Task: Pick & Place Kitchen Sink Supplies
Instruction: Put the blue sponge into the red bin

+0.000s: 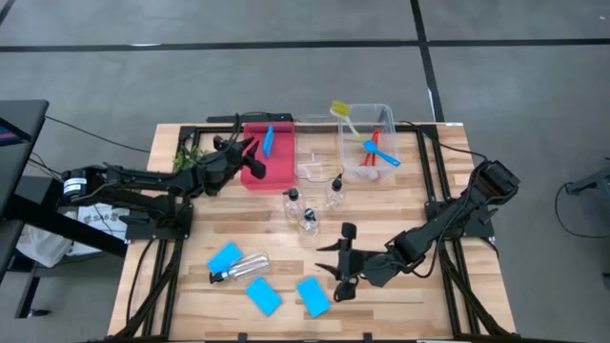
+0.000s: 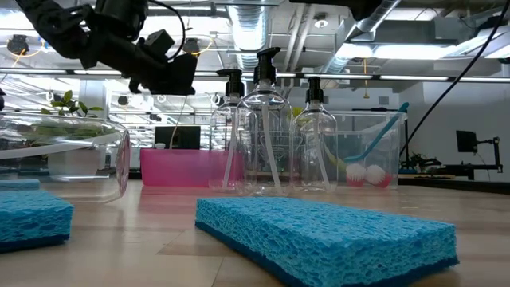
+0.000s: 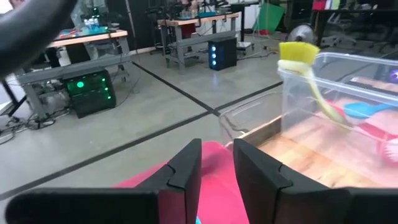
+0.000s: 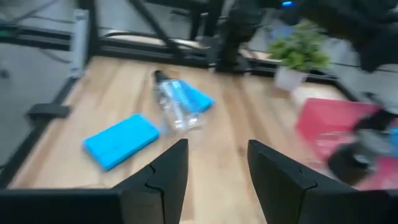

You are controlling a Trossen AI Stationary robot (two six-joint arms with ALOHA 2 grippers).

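The left end effector (image 1: 250, 151) hangs over the red tray (image 1: 276, 170) with its jaws parted and nothing between them. Just beside it a blue sponge (image 1: 269, 141) seems to stand on edge in the tray, long axis running toward the far side of the desk (image 1: 381, 219), so a finger brushing it on withdrawal could tip it or drag it out. Toward the right, the right end effector (image 1: 341, 259) is spread and empty above the front of the desk; the lying bottle (image 1: 243, 267), pump pointing left, could roll if nudged.
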